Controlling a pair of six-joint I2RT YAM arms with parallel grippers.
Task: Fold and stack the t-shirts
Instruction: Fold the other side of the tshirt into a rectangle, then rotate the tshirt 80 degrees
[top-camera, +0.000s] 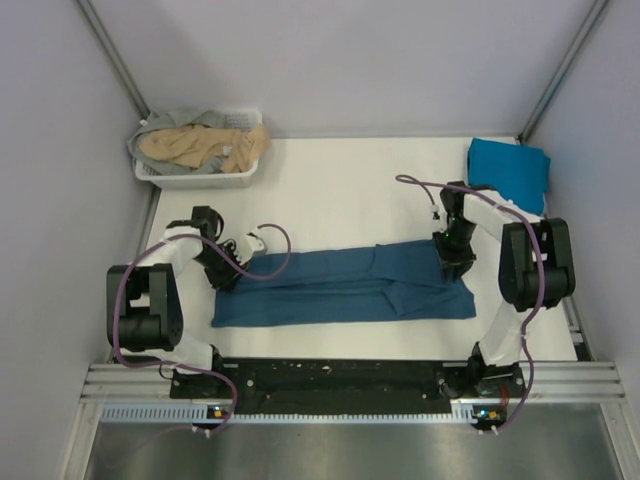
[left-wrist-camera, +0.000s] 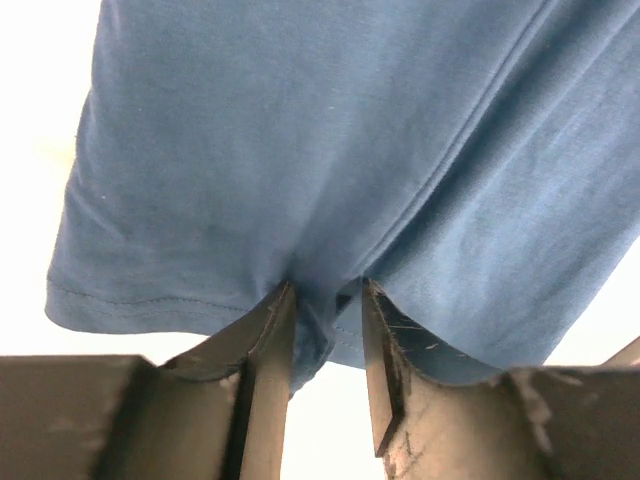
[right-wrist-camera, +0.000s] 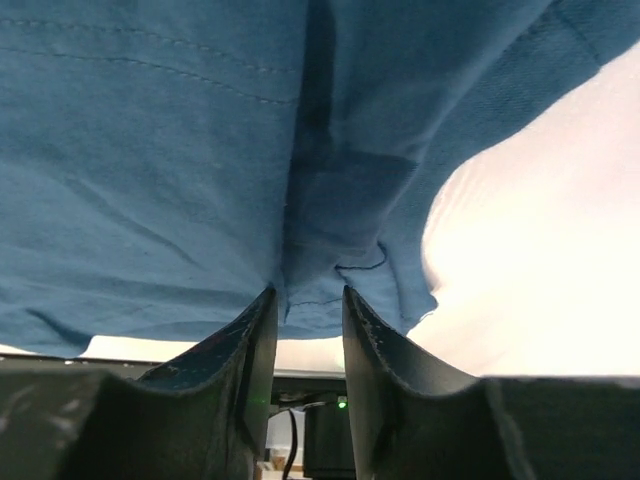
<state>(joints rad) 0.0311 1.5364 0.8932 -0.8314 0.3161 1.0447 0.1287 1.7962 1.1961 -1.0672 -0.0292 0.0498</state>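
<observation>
A dark teal-blue t-shirt (top-camera: 340, 290) lies folded into a long band across the table's front middle. My left gripper (top-camera: 222, 277) is at the band's left end, near its far corner. In the left wrist view its jaws (left-wrist-camera: 328, 285) stand a little apart, with a loose fold of the shirt (left-wrist-camera: 300, 150) hanging between them. My right gripper (top-camera: 452, 268) is over the right end. Its jaws (right-wrist-camera: 307, 290) are also slightly parted around a hem of the shirt (right-wrist-camera: 150, 180), not pinching it. A cyan-blue t-shirt (top-camera: 508, 172) lies folded at the back right.
A white slatted basket (top-camera: 200, 181) at the back left holds a tan shirt (top-camera: 200, 147) and a grey shirt (top-camera: 190, 118). Grey walls close in the left, right and back. A black rail with the arm bases runs along the near edge.
</observation>
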